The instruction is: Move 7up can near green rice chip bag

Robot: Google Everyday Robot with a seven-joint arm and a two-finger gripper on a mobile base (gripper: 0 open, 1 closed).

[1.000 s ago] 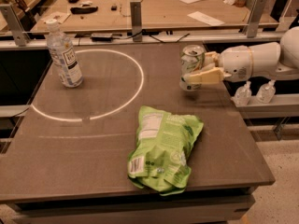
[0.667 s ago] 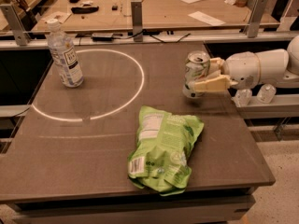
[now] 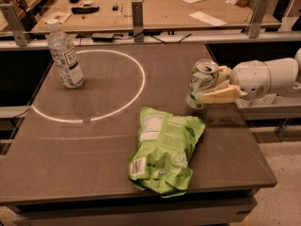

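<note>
- Gripper (image 3: pixel 212 86) reaches in from the right edge of the table (image 3: pixel 70 149), jaws clamped across the body of the 7up can (image 3: pixel 201 81), one finger in front and one behind.
- Change over the last second: the can, carried in the jaws, has come off the far-right part of the table and toward the near side. The arm came with it.
- The can now sits tilted in the jaws, top leaning back toward the wrist. It stood closer to upright a second ago.
- Can't tell whether the can's base is touching the table or just clear of it.
- Green rice chip bag (image 3: pixel 164 157) hasn't moved. It lies flat, nearer the front edge than the jaws and off to their open-tip side, its top corner just below the can.
- Water bottle (image 3: pixel 65 55) and white ring (image 3: pixel 141 79) are well beyond the jaw tips on the far-left side, unchanged and not in play.
- Read: the transport leg is most of the way done and the gap to the bag is already small.
- Remaining, as I judge it: level the can, set it down short of the bag, release.
- Risk: releasing while tilted could tip the can onto the bag.
</note>
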